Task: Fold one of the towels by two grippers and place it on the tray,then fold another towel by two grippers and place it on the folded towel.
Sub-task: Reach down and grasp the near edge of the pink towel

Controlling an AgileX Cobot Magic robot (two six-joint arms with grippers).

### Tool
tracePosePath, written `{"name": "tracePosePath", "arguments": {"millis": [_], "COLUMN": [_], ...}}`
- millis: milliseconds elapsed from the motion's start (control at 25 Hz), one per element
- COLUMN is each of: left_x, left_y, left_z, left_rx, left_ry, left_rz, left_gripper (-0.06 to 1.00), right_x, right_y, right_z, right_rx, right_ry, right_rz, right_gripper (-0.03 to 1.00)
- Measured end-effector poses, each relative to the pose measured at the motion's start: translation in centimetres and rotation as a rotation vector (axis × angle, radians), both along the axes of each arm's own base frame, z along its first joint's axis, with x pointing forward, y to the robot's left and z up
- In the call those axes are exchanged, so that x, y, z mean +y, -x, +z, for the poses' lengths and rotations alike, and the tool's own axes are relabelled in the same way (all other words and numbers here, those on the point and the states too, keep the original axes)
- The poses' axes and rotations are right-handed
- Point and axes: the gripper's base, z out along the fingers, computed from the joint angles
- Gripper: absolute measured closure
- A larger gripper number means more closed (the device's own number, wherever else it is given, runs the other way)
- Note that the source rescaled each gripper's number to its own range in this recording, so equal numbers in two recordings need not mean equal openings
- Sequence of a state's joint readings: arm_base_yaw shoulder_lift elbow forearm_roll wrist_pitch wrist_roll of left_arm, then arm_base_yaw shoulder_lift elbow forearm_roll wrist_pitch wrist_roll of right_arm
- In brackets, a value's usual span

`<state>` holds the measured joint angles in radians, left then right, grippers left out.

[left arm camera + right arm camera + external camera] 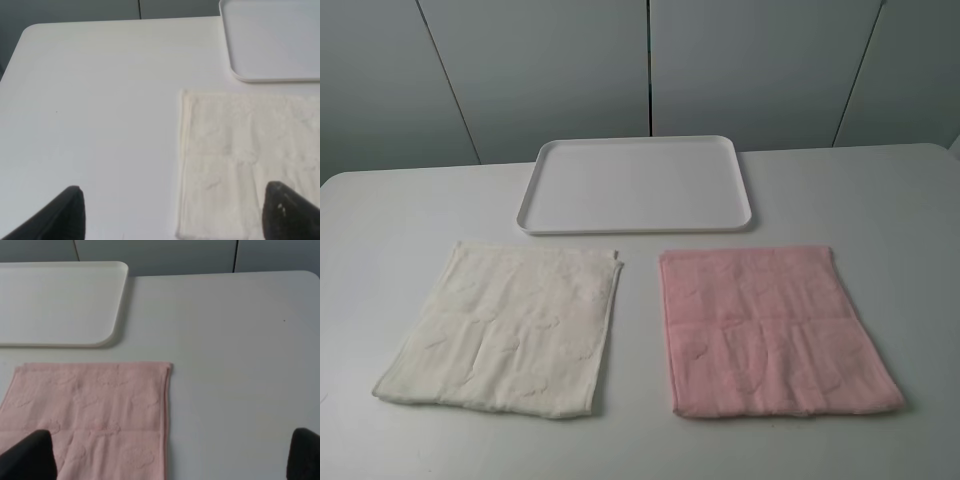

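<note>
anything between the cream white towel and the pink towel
Nothing: only a bare strip of white table separates the cream-white terry cloth towel from the pale pink terry cloth towel, shown in the exterior high view.

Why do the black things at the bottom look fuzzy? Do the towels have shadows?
Left wrist and right wrist views: the jaws look soft-edged, probably too near the lens. Exterior high view: even light, thin shadows under the pink towel and cream-white towel; no glare on the tray.

White table point(380, 220) fills the view, matte and pale, rounded corner at the far left. Behind it, grey wall panels point(550, 70) split by dark seams point(649, 65) (one tiny dark speck point(284, 320) on the tabletop).
</note>
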<state>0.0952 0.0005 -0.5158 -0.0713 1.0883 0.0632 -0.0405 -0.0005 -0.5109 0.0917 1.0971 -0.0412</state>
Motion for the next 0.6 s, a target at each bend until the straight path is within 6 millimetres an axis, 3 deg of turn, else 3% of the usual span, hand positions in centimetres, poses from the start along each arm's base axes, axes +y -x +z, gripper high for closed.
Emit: {"name": "tracePosePath", "arguments": {"millis": [480, 600], "left_x": [0.00, 0.03], "left_y": [0.01, -0.78], "left_z": [0.00, 0.02], "left_rx": [0.000, 0.051], "left_ry": [-0.002, -0.049], "left_rz": [-0.001, -0.036], "left_gripper": [0.02, 0.02], "right_x": [0.02, 0.03], "right_y": [0.00, 0.00], "right_z": [0.00, 0.00], "right_rx": [0.000, 0.000], "right_ry": [-0.008, -0.009], "right_rz": [-0.002, -0.001], "right_gripper": [-0.03, -0.03]}}
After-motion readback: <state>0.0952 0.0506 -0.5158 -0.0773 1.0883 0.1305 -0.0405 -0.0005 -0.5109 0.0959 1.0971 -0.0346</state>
